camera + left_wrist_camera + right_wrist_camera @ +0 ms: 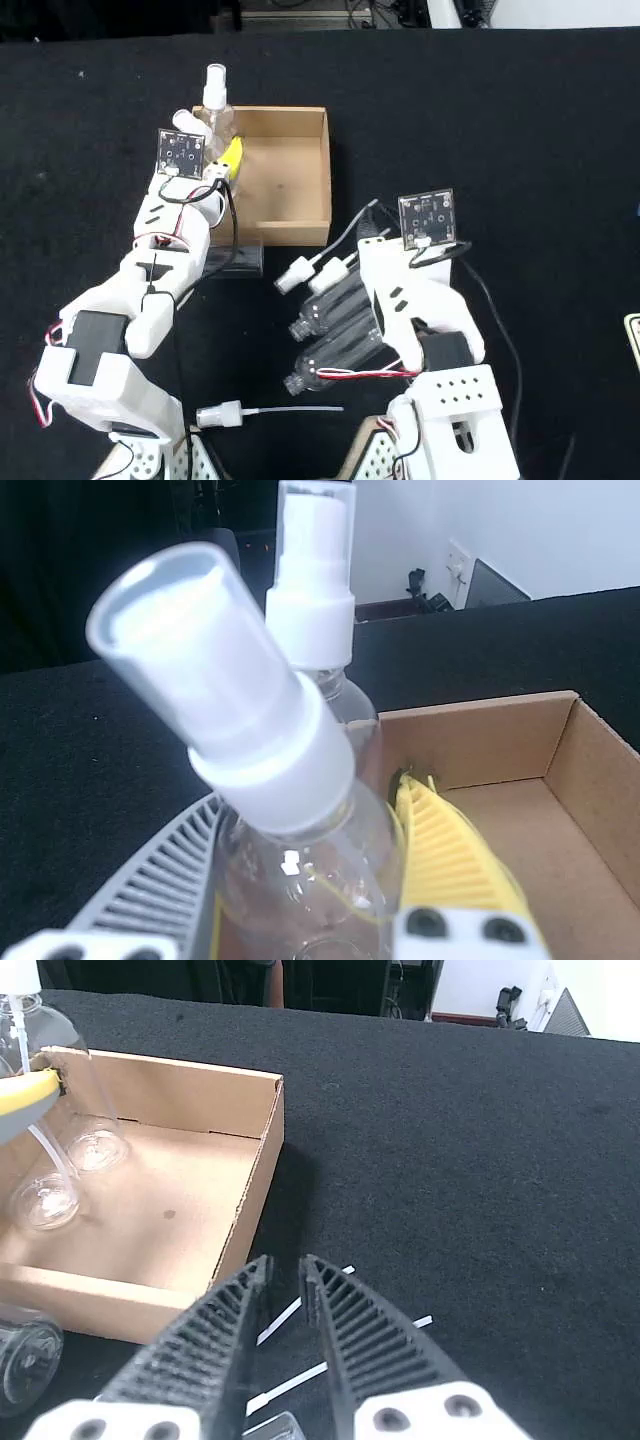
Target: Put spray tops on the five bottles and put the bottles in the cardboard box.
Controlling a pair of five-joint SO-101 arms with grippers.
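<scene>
Nearest, a loose spray top (222, 413) lies on the table between the arm bases. Farther, uncapped bottles (335, 325) lie beside the right arm. The right gripper (285, 1265) hovers near the cardboard box (327, 170), its fingers slightly apart and holding nothing. The left gripper (310, 810) clamps a tilted capped bottle (300, 880) inside the box's far left corner, just beside a standing capped bottle (315, 590).

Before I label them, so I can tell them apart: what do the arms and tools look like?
Left arm and right arm: white shells, black motor blocks, red, black and white cables, a black square board at each wrist. The left tool has one grey, one yellow ribbed finger; the right tool has black ones.
</scene>
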